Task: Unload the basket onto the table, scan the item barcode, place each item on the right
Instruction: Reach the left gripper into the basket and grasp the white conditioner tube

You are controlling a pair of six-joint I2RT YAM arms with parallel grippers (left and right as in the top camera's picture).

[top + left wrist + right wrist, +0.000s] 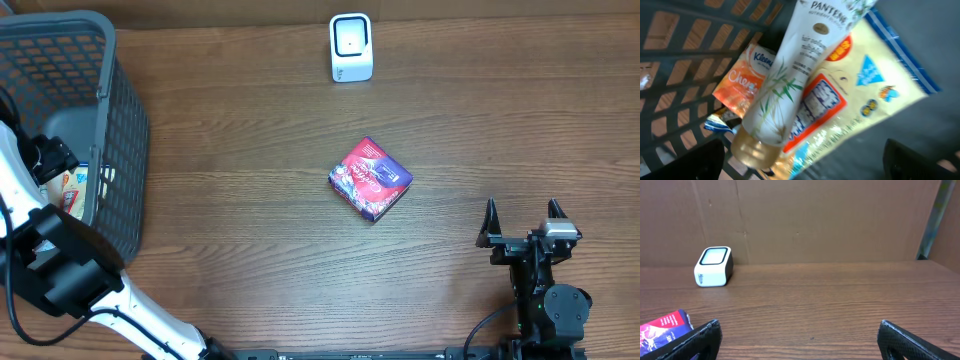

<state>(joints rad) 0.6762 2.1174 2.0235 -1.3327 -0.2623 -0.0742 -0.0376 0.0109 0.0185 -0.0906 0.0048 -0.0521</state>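
Broadly, you have open wooden table (250, 200) across the middle and right. The only crowded corner is the far left, where the grey mesh basket (125, 140) stands against the edge. The white, rounded scanner (351, 47) sits at the far edge, well apart from the glossy purple-and-red box (370, 178), which lies mid-table, turned at an angle. Your left gripper (801, 147) is down inside the basket, jaws spread wide and grasping nothing. Below it a smooth white tube (790, 85) lies across a crinkly yellow pouch (875, 85), with an orange tissue pack (740, 80) beside them. Your right gripper (521, 208) hovers at the near right, jaws released and empty, clear of the box.
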